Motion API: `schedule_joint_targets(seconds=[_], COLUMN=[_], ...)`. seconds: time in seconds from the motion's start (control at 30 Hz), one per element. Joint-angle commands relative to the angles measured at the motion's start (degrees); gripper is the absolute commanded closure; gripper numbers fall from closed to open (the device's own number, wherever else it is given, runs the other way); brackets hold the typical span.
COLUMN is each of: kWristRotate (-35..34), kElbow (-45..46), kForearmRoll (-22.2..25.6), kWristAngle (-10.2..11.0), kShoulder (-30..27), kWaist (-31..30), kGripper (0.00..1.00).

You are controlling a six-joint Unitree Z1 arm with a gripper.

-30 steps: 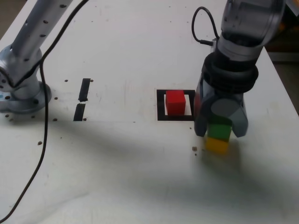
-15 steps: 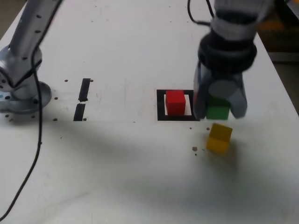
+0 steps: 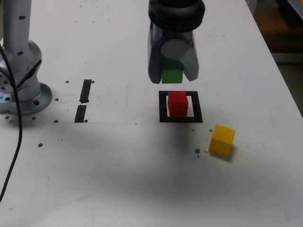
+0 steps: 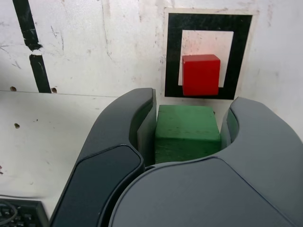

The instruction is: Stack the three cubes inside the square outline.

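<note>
Looking first at the exterior view, the grey gripper [image 3: 172,71] hangs above the white tabletop [image 3: 118,165] with its fingers [image 3: 154,66] clamped on the small plain green cube [image 3: 172,73], which is lifted clear of the surface. Just below it in the picture, the small plain red cube [image 3: 178,104] sits inside the black tape square outline with a white centre [image 3: 163,106]. The small plain yellow cube [image 3: 222,140] rests on the tabletop outside the outline, toward the exterior view's right and nearer the camera. Two short black tape strips [image 3: 84,100] lie close together, end to end, toward the exterior view's left, near the arm's grey base [image 3: 21,94]. Judged from this, the stack has its bottom block placed; the green cube is in the air and not yet set down, and the yellow cube is untouched, so two placements remain.

Turning to the wrist view, the green cube [image 4: 187,133] is pinched between the two dark fingers [image 4: 128,132], touching both. Beyond it the red cube [image 4: 200,74] stands within the outline [image 4: 173,52], off-centre toward one inner edge. The green cube looks near the red one but not over it, so lining up comes next.

No brand, label or readable writing shows in either view.
</note>
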Motion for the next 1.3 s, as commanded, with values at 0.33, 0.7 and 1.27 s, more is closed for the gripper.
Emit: schedule_joint_targets(seconds=[0.33,0.7,1.27], kWristRotate=[2.3,4.8,12.4], kElbow=[13.6,19.8,21.8], kForearmRoll=[-9.3,-18.0,-25.2], kWristAngle=[-2.3,-2.0,-1.7], kShoulder=[-3.3,-4.2,-2.2], kWaist=[9.9,19.7,28.5], kGripper=[0.75,0.73,0.5])
